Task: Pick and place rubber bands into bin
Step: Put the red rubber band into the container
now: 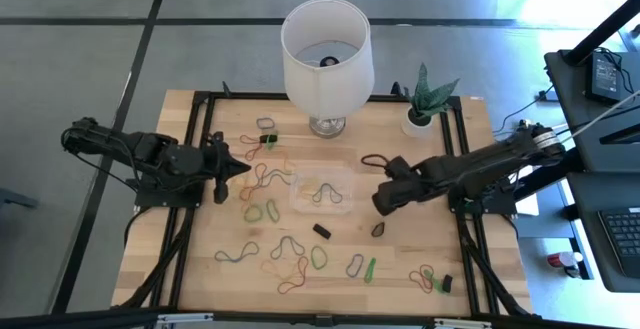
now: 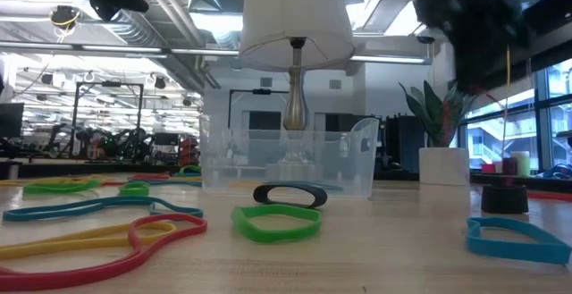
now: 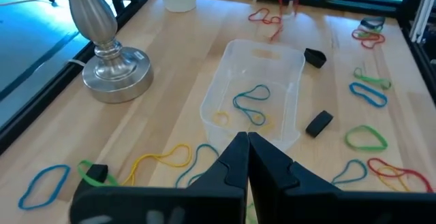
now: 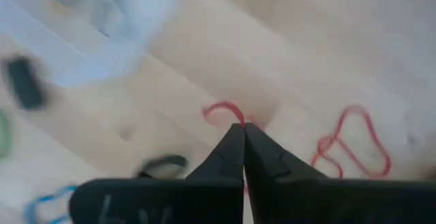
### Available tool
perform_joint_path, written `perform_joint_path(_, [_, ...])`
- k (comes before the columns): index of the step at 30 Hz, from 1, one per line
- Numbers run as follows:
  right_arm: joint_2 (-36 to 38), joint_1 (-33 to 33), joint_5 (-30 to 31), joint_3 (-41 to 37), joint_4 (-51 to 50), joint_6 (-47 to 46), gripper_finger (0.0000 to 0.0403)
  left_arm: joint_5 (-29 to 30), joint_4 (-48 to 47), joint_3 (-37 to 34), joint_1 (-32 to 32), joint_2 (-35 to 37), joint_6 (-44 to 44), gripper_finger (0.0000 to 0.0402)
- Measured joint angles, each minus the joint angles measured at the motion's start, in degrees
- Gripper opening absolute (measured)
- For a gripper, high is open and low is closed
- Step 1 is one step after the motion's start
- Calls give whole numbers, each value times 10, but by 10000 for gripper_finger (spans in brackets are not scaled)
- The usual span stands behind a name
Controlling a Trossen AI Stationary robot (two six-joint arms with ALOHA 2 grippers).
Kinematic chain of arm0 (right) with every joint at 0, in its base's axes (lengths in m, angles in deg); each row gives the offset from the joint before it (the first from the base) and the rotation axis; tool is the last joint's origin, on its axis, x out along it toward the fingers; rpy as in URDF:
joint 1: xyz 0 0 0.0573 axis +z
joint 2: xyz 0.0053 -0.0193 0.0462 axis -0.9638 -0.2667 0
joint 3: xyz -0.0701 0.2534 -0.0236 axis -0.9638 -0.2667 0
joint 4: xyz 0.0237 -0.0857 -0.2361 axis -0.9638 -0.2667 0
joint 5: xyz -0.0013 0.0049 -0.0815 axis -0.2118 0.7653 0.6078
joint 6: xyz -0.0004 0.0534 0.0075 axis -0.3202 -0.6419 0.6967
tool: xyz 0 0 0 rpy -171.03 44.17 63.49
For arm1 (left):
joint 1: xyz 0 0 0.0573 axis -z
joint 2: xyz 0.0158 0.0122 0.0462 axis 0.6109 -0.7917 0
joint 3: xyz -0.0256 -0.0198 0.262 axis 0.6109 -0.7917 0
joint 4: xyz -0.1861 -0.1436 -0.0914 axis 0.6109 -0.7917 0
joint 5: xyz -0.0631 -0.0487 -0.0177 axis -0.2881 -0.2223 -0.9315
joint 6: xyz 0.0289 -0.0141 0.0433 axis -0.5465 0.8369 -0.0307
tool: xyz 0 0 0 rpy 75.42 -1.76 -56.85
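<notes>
Right gripper (image 4: 243, 132) pinched on a red rubber band, bin waiting mid-table

The right gripper sits just right of the clear bin (image 1: 300, 201), fingers clamped together with a red band (image 4: 221, 108) caught at the tips, hanging a bit above the wood. The bin is in the middle of the table (image 1: 180, 269), near the lamp (image 1: 327, 49), with a blue band (image 3: 251, 103) and a yellowish one already inside. Left gripper (image 3: 246, 146) is off to the left of the bin, fingers squeezed closed on nothing I can see. Loads of rubber bands (image 1: 290, 269) are scattered over the near half, plus a red one (image 4: 351, 142) close to the right gripper. A small potted plant (image 1: 425, 104) stands far right.
</notes>
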State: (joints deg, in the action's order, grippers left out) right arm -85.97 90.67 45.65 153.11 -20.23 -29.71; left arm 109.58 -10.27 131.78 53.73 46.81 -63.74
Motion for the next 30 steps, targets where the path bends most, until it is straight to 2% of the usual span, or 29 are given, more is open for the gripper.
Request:
perform_joint_path(7, [-73,-5,101,191,-15,121,0,0,-12,0,0,0,1,1])
perform_joint_path(14, [-191,-38,120,333,28,277,0,0,-17,0,0,0,2,1])
perform_joint_path(16, [-227,-50,110,352,44,309,0,-4,-19,0,0,0,2,2])
perform_joint_path(19, [-278,-72,62,362,67,337,0,-12,-20,0,0,0,2,3])
perform_joint_path(24, [-356,-100,-7,361,68,336,0,-15,-20,0,0,0,8,1])
perform_joint_path(30, [-411,-103,-55,360,70,313,0,-16,-20,0,0,0,8,3])
